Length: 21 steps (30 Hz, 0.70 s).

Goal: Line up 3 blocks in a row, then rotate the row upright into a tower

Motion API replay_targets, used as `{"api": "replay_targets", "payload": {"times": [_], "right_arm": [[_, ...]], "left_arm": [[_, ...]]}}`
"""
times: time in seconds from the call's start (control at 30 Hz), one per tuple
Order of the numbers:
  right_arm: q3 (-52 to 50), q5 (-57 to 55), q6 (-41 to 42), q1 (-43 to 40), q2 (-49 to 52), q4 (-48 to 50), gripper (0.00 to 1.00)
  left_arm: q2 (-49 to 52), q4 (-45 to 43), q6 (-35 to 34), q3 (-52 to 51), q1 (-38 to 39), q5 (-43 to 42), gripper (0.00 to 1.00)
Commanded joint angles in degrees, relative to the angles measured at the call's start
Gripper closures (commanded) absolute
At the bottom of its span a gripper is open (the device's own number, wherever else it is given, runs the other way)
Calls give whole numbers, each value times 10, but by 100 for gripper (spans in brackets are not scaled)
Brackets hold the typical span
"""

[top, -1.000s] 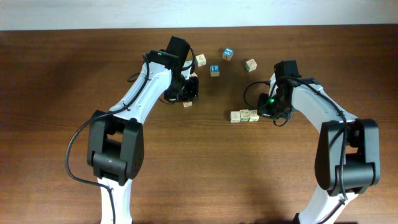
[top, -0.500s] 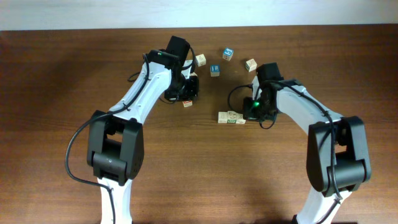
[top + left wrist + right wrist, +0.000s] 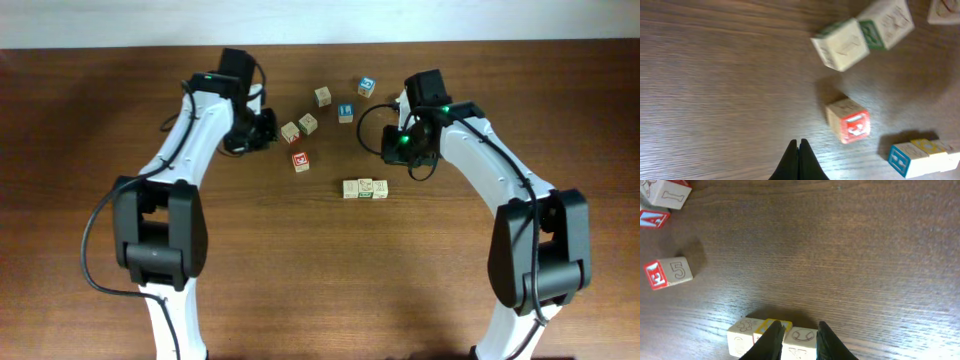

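The three blocks (image 3: 364, 188) sit touching in a row at centre frame. My right gripper (image 3: 798, 326) hangs to their upper right, jaws slightly apart and empty. I'd nudge one end slowly, keeping the row together. My left gripper (image 3: 798, 144) is closed, empty.

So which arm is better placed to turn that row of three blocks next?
Right, probably. The right hand hangs slightly open, close over the row of three blocks. The left hand is shut and farther from the row, nearer the red-faced cube.
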<state>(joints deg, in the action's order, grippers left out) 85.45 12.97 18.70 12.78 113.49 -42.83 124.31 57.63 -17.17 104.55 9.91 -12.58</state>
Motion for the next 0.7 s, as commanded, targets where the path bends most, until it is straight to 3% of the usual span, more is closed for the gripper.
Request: {"api": "replay_targets", "payload": {"times": [0.0,0.17,0.67], "right_arm": [[7,-65,76,37,12,5,75],[7,-163,88,89,41,13,75],[6,-156,50,95,53,1,76]], "left_arm": [[4,1,-1,-3,-12,4,100],[4,5,1,-3,-13,4,100],[4,5,1,-3,-13,4,99]]}}
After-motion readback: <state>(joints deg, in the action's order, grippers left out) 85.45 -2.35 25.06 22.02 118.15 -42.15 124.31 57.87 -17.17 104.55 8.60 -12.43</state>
